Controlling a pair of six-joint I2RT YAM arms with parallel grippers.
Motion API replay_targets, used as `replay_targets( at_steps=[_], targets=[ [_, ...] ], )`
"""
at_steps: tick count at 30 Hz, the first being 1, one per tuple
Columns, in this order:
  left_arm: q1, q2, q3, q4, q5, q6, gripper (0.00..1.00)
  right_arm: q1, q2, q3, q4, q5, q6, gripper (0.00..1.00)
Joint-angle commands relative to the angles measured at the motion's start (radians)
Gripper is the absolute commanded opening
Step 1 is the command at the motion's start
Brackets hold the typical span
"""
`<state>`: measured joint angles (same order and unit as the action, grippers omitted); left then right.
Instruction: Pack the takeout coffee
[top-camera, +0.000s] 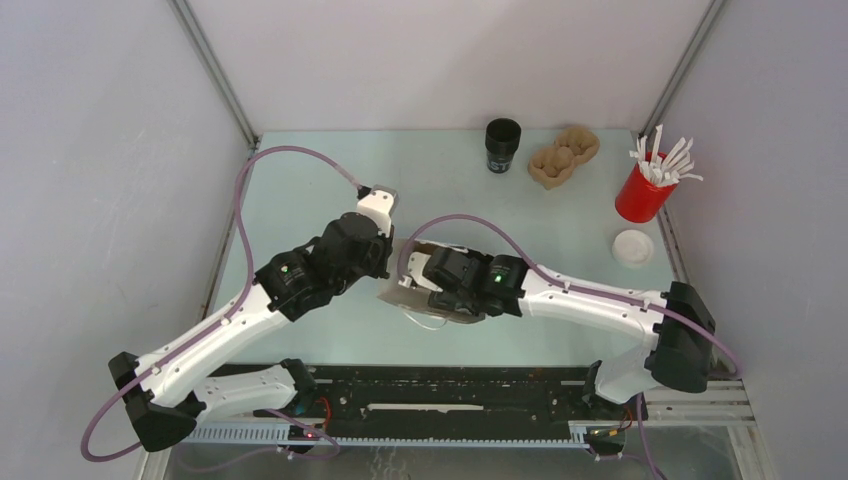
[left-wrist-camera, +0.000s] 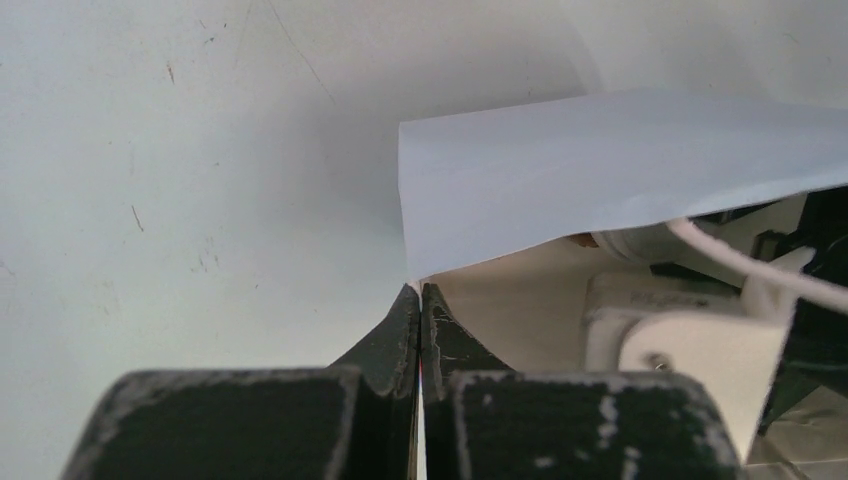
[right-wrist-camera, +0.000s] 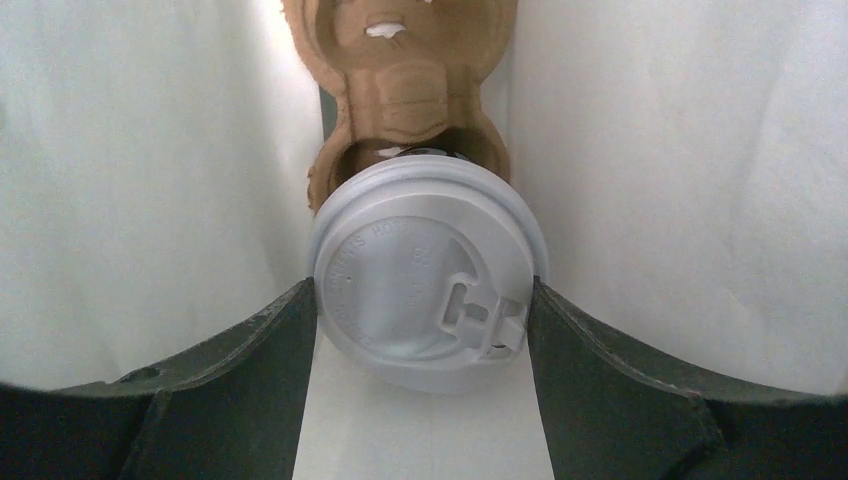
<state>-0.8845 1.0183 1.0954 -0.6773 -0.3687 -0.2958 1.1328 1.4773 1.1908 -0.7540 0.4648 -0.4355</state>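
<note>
Pale green table (top-camera: 300, 200) bears an open white paper bag (left-wrist-camera: 600, 170), and the left gripper (left-wrist-camera: 420, 297) is pinched tight on its edge. Inside sits a brown pulp carrier (right-wrist-camera: 410, 90). At its near slot is the takeout coffee (right-wrist-camera: 428, 240), with the right gripper (right-wrist-camera: 425, 292) clasping the lid from both sides.

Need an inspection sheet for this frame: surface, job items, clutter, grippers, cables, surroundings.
Surface: pale table, fine scuffs.
Job's things: takeout coffee, lid on, inside paper bag beside a cardboard carrier.
Clutter: lidless black cup, second carrier, red cup of sticks, loose white lid.
Grippers: left gripper pinches the bag edge; right gripper clamps the coffee lid.
Cables: purple cables loop over the table.
Surroundings: grey walls.
</note>
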Motion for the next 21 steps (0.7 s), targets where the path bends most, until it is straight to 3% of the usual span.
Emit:
replay_targets(
  at_steps=[1, 16, 21],
  targets=[
    [-0.006, -0.003, 0.043, -0.050, -0.029, 0.020, 0.00, -0.042, -0.095, 0.025, 0.073, -0.070, 0.044, 0.52],
    [0.014, -0.009, 0.095, -0.056, -0.090, 0.052, 0.00, -0.094, -0.134, -0.005, 0.215, -0.186, 0.054, 0.52],
    [0.041, 0.022, 0.138, -0.134, -0.035, 0.014, 0.14, -0.075, -0.131, -0.004, 0.203, -0.196, 0.054, 0.52]
  ],
)
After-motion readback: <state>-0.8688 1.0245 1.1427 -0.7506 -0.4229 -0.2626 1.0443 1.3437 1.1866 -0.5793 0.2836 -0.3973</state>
